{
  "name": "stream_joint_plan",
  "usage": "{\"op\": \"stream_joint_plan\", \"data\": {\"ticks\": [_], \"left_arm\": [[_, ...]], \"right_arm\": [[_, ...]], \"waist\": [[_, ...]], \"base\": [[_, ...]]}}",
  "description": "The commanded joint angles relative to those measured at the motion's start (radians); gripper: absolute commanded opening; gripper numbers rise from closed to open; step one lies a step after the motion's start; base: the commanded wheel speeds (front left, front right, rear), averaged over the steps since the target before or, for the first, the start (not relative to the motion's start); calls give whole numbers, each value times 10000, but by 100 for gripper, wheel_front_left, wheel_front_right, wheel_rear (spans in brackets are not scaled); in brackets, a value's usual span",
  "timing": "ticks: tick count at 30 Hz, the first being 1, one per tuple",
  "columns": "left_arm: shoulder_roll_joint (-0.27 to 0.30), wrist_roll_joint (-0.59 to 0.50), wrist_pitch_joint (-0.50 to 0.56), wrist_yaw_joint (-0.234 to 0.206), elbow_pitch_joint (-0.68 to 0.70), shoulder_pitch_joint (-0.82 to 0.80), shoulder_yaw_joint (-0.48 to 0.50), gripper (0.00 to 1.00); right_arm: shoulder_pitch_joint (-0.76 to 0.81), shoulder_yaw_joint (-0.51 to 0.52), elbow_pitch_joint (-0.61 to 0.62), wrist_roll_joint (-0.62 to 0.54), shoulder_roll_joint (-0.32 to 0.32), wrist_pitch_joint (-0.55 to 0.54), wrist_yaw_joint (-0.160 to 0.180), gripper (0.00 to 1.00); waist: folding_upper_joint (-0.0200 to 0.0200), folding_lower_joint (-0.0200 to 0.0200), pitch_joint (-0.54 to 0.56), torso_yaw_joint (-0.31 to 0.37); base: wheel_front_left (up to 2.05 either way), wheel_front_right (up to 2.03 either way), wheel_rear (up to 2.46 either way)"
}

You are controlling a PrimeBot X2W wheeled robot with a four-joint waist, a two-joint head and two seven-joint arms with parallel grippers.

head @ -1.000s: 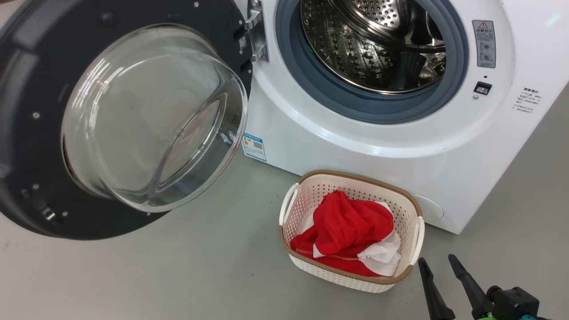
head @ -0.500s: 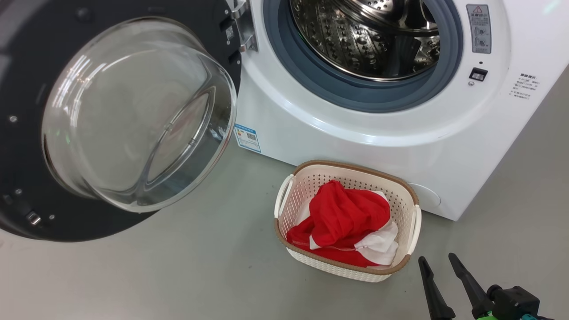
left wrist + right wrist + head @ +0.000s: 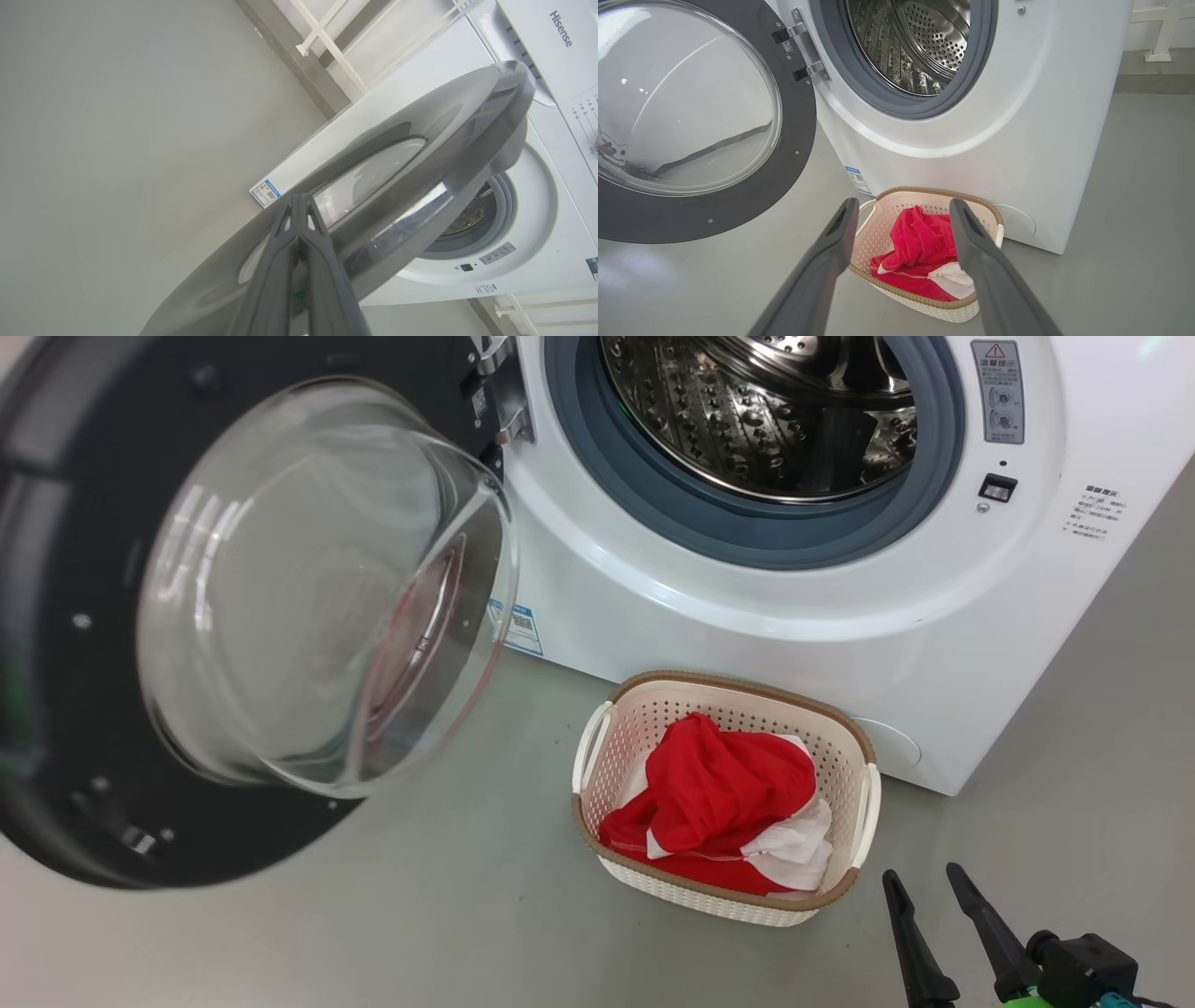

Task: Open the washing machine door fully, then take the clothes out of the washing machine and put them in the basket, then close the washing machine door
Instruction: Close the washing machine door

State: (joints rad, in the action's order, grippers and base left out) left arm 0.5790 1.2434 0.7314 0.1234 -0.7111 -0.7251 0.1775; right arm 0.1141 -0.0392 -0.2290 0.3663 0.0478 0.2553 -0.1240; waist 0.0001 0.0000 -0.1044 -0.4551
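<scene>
Clothes [image 3: 714, 793] sit in basket [image 3: 738, 686] before washing machine [image 3: 747, 635], drum empty. Left gripper [image 3: 299, 198], pinched shut, meets washing machine door [image 3: 56, 616] outer face, likely to push it closed; right gripper [image 3: 920, 870] spread wide, empty.

The right gripper [image 3: 920, 872] has two long, matt black fingers [image 3: 910, 943] that taper from a thick base to narrow, pointed tips. Behind them sits a blocky black mount [image 3: 1083, 971] with a rounded knob, edged below by bright green and teal casing [image 3: 1111, 1001]. In the right wrist view the fingers look dark grey, each with a shallow slot near its tip. The left gripper [image 3: 300, 196] has the same dark grey fingers, with small triangular cut-outs by the tips.
</scene>
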Motion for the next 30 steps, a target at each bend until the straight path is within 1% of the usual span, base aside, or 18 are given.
{"op": "stream_joint_plan", "data": {"ticks": [1,6,13,14,24,30], "left_arm": [[109,267,362,72,628,84,-158,0],[81,1111,999,72,1823,580,-394,0],[10,1818,1349,72,3196,1003,-720,0],[-53,2006,1383,72,3623,1095,-798,0],[-309,2363,1246,72,5225,1361,-1342,0],[-443,2471,999,73,5883,1434,-1674,0]], "right_arm": [[-348,-175,252,-98,56,65,-67,100],[-387,-172,251,-94,46,65,-67,100],[-491,-207,233,-64,35,65,-67,100],[-515,-186,235,-58,33,65,-67,100],[-626,-214,237,-24,27,65,-67,100],[-687,-239,252,60,26,65,-67,100]], "waist": [[-1,0,5,4],[-1,0,23,84],[-1,0,-1,354],[-1,0,-32,459],[-1,0,-75,1178],[-1,0,-151,1675]], "base": [[0,0,0],[0,0,0],[0,0,0],[0,0,0],[0,0,0],[0,0,0]]}}
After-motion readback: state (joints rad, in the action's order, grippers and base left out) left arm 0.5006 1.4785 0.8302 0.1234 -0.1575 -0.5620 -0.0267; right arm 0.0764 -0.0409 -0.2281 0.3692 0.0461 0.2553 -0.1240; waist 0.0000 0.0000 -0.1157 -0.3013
